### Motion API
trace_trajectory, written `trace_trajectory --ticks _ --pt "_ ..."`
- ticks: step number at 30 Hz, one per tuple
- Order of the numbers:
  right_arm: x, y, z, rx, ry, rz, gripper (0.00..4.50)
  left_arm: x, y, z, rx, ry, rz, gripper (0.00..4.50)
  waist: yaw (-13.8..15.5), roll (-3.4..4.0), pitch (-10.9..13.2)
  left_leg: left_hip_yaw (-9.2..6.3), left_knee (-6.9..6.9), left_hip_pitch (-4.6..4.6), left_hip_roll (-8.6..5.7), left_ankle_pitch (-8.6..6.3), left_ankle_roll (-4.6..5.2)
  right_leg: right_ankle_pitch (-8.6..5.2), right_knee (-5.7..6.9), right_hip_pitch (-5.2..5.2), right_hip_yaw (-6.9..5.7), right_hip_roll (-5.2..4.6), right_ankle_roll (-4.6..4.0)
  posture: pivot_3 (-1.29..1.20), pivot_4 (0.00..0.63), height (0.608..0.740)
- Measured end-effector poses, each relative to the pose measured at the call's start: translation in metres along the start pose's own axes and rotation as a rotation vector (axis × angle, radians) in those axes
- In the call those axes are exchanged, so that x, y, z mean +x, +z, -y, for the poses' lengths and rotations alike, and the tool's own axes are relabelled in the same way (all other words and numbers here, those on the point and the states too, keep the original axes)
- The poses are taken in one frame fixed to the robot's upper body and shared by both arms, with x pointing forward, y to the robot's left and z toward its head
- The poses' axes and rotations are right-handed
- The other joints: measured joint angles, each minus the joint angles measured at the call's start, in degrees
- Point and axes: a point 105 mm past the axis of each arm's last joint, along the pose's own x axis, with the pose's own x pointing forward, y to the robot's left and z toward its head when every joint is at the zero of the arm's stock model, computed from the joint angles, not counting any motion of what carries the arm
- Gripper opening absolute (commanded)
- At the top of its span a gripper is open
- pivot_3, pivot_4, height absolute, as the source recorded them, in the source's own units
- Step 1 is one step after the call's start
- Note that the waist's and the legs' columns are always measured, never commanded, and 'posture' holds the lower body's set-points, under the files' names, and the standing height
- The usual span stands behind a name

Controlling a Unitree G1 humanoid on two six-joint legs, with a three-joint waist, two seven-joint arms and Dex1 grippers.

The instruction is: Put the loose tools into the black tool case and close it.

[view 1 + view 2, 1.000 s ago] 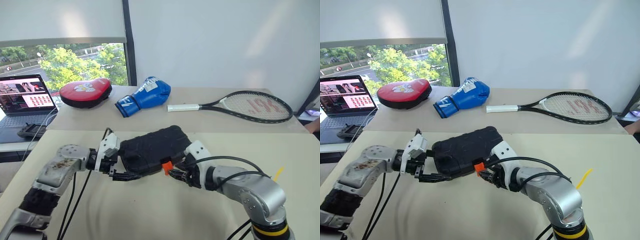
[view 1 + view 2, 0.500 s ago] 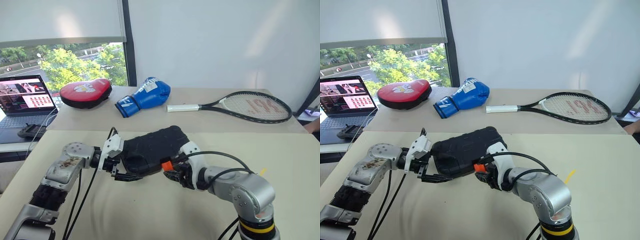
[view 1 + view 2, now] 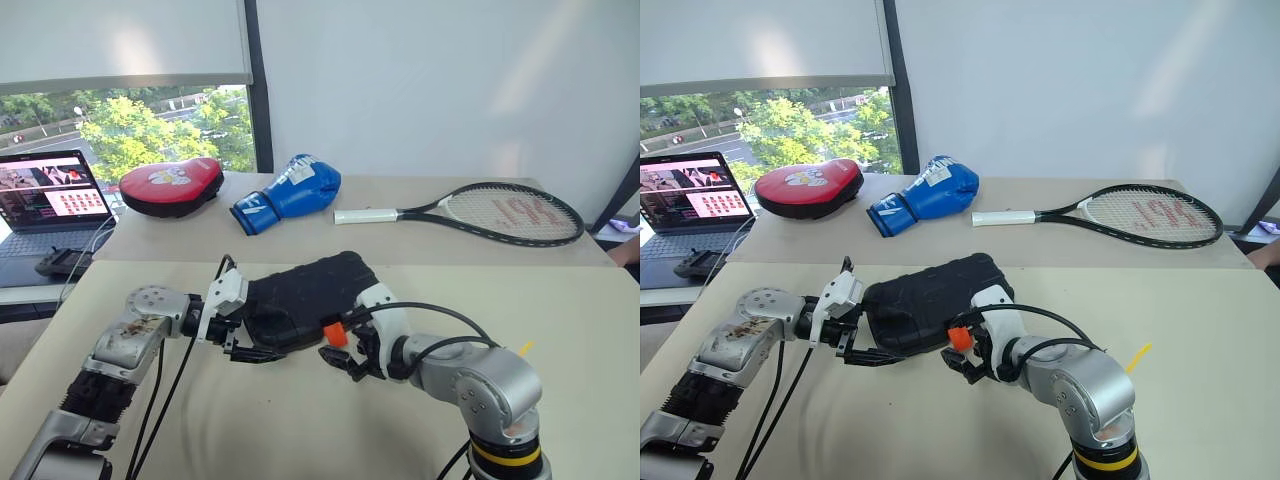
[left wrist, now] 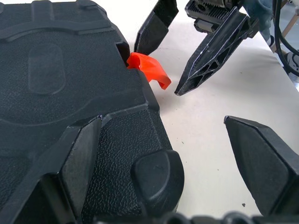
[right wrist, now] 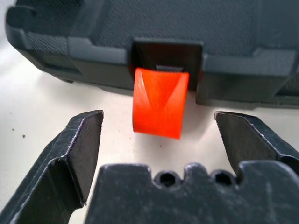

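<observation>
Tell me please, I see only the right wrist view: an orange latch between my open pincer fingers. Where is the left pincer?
Observer: The left pincer is open around the near left corner of the black tool case.
Operator: Is the lid down everywhere?
Observer: Yes. From the head, the case lies shut and flat on the near table.
Operator: What is behind the case?
Observer: On the far table lie a tennis racket, a blue boxing glove and a red pad, all apart from the case.
</observation>
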Motion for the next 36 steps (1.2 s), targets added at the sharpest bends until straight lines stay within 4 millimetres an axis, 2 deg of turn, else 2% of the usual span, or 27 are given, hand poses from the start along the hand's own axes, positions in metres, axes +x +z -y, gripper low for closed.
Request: trace_trajectory --ticks 5,6,10,19,21,26,27,30,33,34,35,36 --pt "0.0 -0.001 0.0 0.001 0.0 -0.008 1.4 0.0 0.0 0.0 0.001 0.001 0.001 4.5 -0.02 0.0 0.0 0.0 0.0 0.0 0.0 0.0 0.0 0.0 0.0 0.0 0.0 0.0 0.0 0.0 0.15 0.74" --pt "0.0 -0.001 -0.001 0.0 0.001 -0.008 1.24 0.0 0.0 0.0 0.001 0.001 0.001 4.5 -0.02 0.0 0.0 0.0 0.0 0.0 0.0 0.0 0.0 0.0 0.0 0.0 0.0 0.0 0.0 0.0 0.15 0.74" --pt "0.002 0.0 -0.001 -0.006 -0.003 -0.009 1.21 0.0 -0.001 0.001 -0.002 0.006 0.004 4.5 -0.15 0.0 0.0 0.0 0.0 0.02 0.01 0.0 0.0 0.0 0.0 0.01 0.0 0.0 0.0 0.0 0.15 0.74" --pt "0.023 0.006 0.0 -0.008 0.022 0.023 1.21 0.003 -0.002 0.001 -0.009 0.007 0.014 4.5 -1.16 -0.01 -0.01 -0.01 -0.01 0.23 0.1 -0.07 0.2 0.03 0.06 0.14 0.06 0.11 -0.03 0.0 0.15 0.74" --pt "0.023 0.005 0.003 -0.037 0.031 0.033 2.23 0.005 -0.002 0.002 -0.01 0.004 0.018 4.5 -1.12 -0.01 -0.01 -0.04 -0.01 0.25 0.11 -0.05 0.23 0.04 0.07 0.16 0.04 0.12 -0.04 0.0 0.15 0.74" --pt "0.014 -0.014 0.018 -0.052 0.017 -0.005 3.77 0.004 -0.001 0.002 -0.005 0.002 0.02 4.5 -1.01 -0.01 -0.01 -0.05 -0.02 0.14 0.09 -0.03 0.2 0.03 0.04 0.08 0.04 0.05 -0.04 0.0 0.15 0.74" --pt "0.009 -0.012 0.019 -0.058 0.023 0.004 3.77 0.004 -0.001 0.002 -0.004 0.003 0.021 4.5 -1.05 -0.01 -0.01 -0.05 -0.03 0.1 0.08 -0.02 0.19 0.03 0.03 0.05 0.04 0.04 -0.03 0.0 0.15 0.74" --pt "-0.011 -0.01 0.017 -0.101 0.07 0.007 3.18 0.005 0.0 0.002 -0.004 0.002 0.026 4.5 -0.91 -0.01 -0.01 -0.06 -0.03 0.06 0.09 -0.04 0.22 0.02 -0.05 0.06 -0.02 0.01 -0.01 0.0 0.15 0.74" --pt "-0.021 -0.011 0.016 -0.107 0.122 -0.009 2.19 0.005 -0.001 0.001 -0.006 0.005 0.026 4.5 -0.94 -0.03 -0.02 -0.06 -0.02 0.08 0.08 -0.18 0.45 0.02 -0.06 0.08 -0.01 -0.05 -0.01 0.0 0.15 0.74" --pt "-0.021 -0.01 0.01 -0.123 0.171 -0.022 1.69 0.005 -0.001 0.001 -0.007 0.009 0.025 4.5 -0.95 -0.02 -0.02 -0.06 -0.02 0.08 0.08 -0.18 0.46 0.02 -0.05 0.08 -0.01 -0.05 -0.01 0.0 0.15 0.74" --pt "-0.021 -0.009 0.007 -0.13 0.191 -0.022 1.47 0.005 -0.001 0.001 -0.007 0.01 0.025 4.5 -0.98 -0.02 -0.02 -0.06 -0.02 0.09 0.09 -0.18 0.46 0.02 -0.05 0.08 0.0 -0.06 -0.01 0.0 0.15 0.74" --pt "-0.018 -0.006 0.005 -0.141 0.209 -0.03 1.06 0.005 -0.002 0.001 -0.01 0.013 0.025 4.5 -0.99 -0.03 -0.02 -0.07 -0.02 0.14 0.09 -0.18 0.46 0.02 -0.04 0.12 0.0 -0.05 -0.01 0.0 0.15 0.74"
